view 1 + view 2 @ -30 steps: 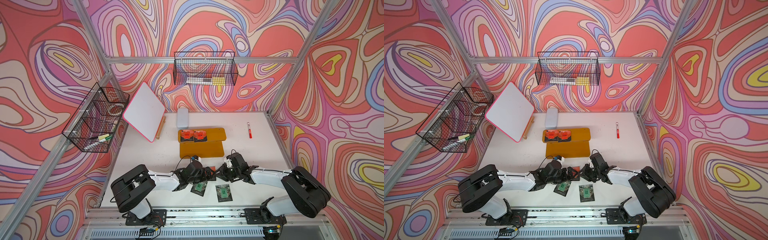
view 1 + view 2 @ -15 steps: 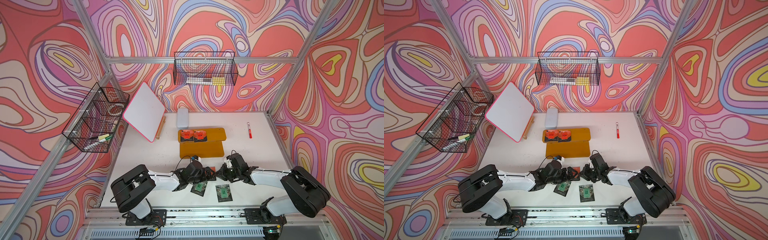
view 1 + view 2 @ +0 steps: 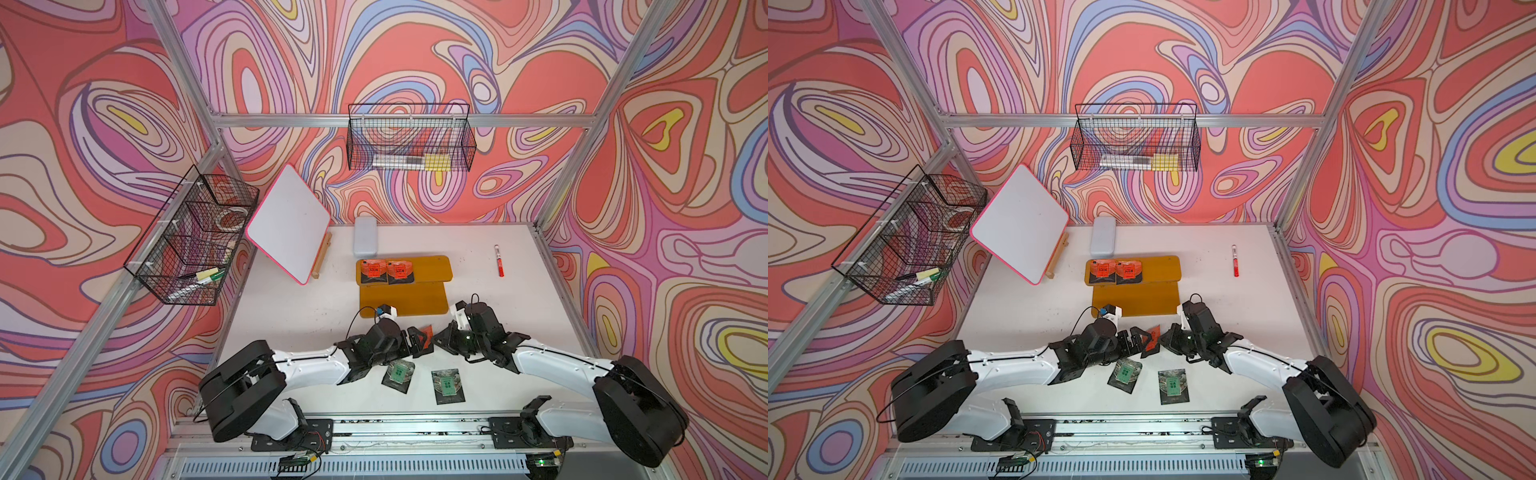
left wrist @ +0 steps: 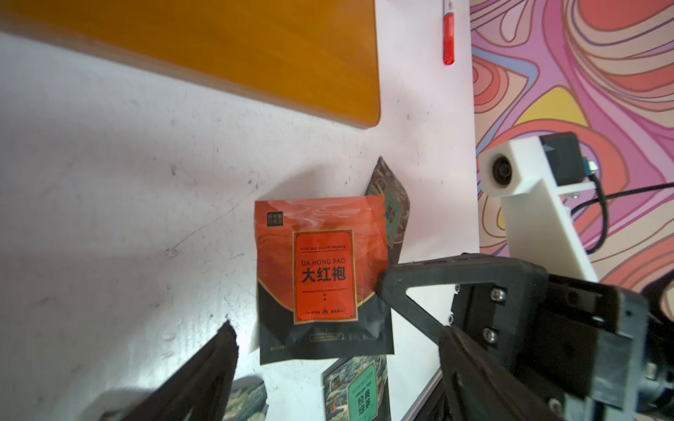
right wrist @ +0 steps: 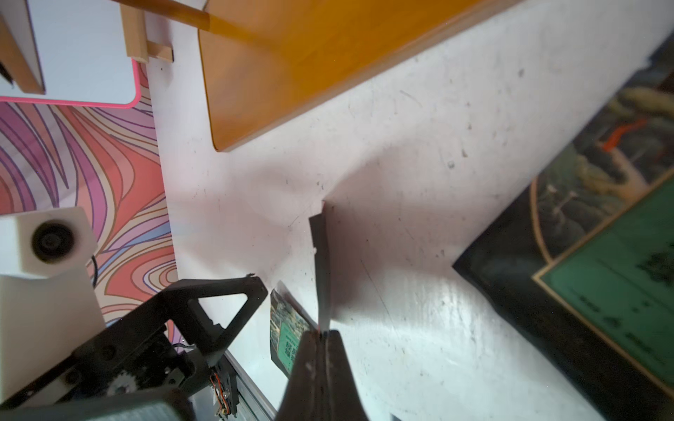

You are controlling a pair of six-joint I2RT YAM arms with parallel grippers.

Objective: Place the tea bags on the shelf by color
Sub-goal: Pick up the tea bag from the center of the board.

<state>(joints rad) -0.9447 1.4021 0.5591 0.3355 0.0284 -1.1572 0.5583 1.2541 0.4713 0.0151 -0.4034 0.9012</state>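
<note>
Now in hand: the third orange-red tea bag (image 4: 321, 269) hangs upright between the two arms, clear of the tabletop (image 3: 291, 311). This looks like a pass from arm to arm before shelving.
Right gripper (image 5: 321, 335): jaws pinched tight on one edge of that sachet, which shows edge-on in the right wrist view.
Left gripper (image 3: 419, 343): jaws spread wide just beside the sachet, gripping nothing.
Shelf (image 3: 403, 299): the upper tier carries two orange-red tea bags (image 3: 372, 272) side by side at the end nearer the white board (image 3: 291, 232). The spot beside them is bare, and so is the lower tier.
Green tea bags (image 3: 398, 374): two lie flat on the tabletop near the arm bases. A third green tea bag (image 4: 394, 215) peeks out behind the held sachet in the left wrist view.
Progress: two of six shelved, by my count.
Next move calls for: the left arm to back away, then the right arm to carry the sachet to the bare spot on the upper tier and lay it flat, label up.
Risk: an edge pinch may let the sachet swing or slip.
</note>
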